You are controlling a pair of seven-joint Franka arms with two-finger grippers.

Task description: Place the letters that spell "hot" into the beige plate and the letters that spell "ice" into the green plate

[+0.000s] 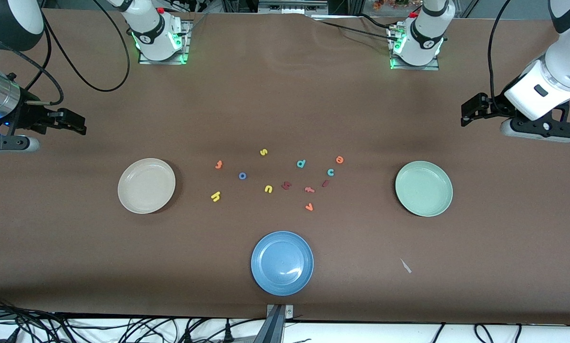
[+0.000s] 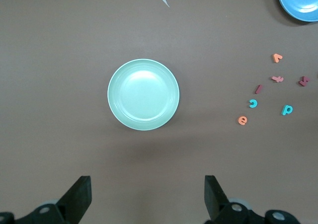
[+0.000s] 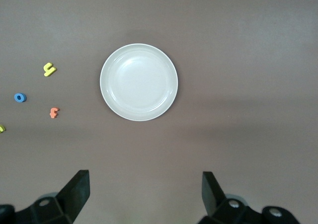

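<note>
Jaws: left gripper [image 2: 145,196] spread wide, empty, over table [image 1: 285,95] at left arm's end beside green plate [image 1: 423,188]. Right gripper [image 3: 143,194] same, near beige plate [image 1: 146,185].

Progress: none; both plates bare. All letters on table between plates, among them: yellow h [image 1: 215,196], blue o [image 1: 242,176], orange t [image 1: 218,165]; dark red i [image 1: 326,183], teal c [image 1: 330,172], orange e [image 1: 340,159].

Writing: none readable besides letters themselves.
</note>
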